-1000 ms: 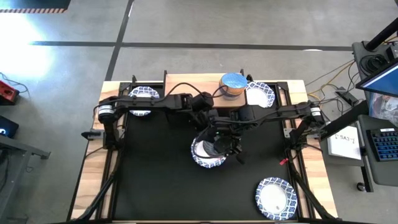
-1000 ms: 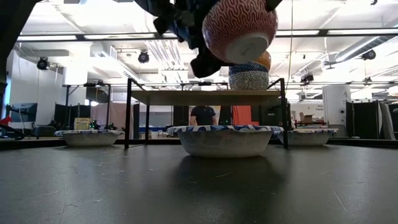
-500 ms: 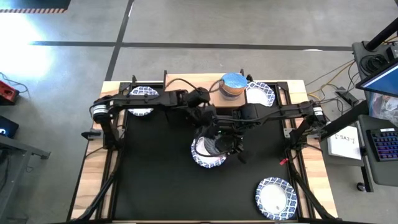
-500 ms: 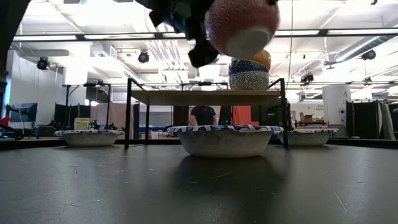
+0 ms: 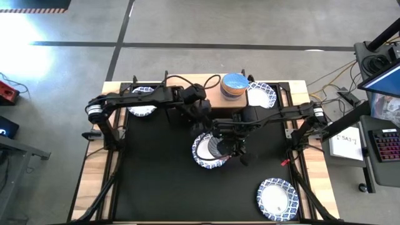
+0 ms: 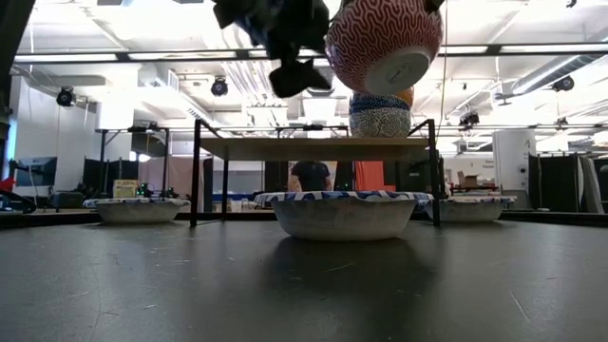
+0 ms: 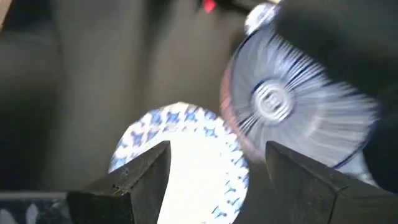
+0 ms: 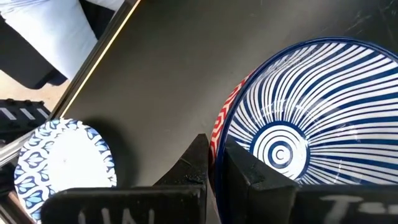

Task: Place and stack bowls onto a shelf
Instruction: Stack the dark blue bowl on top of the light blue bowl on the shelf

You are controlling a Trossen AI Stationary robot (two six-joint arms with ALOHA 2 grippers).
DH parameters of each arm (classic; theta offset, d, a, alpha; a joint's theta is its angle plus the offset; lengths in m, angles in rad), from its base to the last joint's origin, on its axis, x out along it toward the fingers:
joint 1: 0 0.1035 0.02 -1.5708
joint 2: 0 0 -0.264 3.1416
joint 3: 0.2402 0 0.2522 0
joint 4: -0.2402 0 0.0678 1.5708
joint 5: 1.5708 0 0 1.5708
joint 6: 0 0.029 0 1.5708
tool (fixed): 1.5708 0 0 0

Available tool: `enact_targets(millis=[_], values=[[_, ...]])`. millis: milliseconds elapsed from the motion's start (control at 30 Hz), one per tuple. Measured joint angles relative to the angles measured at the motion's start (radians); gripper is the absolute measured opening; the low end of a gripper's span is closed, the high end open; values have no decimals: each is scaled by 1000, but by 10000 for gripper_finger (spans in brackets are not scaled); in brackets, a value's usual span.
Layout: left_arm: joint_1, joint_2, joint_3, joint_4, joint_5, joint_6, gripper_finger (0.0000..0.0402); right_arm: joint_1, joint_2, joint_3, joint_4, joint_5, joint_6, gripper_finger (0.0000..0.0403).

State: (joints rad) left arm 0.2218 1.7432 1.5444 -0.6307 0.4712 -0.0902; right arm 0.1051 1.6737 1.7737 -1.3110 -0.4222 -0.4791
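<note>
Carefully, with our right gripper pinching the red bowl rim, we should lift level onto the shelf stack.

red patterned bowl aloft in front of the shelf, white blue-rimmed bowl on the table below

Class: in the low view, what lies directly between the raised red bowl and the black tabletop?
A wide white bowl with a blue-patterned rim sits on the tabletop under the red bowl; air separates them.
</note>
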Motion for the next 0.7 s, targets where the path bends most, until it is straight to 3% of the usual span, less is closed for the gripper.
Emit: enact_targets(millis=[167,400,700], values=[[4,-13,0,-100,-106,29,243,-2,-9,0,-11,19,8,10],[3,-22,0,-153,-114,30,243,-12,-66,2,-34,178,10,11],[3,-45,0,-156,-140,30,243,-49,-177,2,-22,561,9,12]])
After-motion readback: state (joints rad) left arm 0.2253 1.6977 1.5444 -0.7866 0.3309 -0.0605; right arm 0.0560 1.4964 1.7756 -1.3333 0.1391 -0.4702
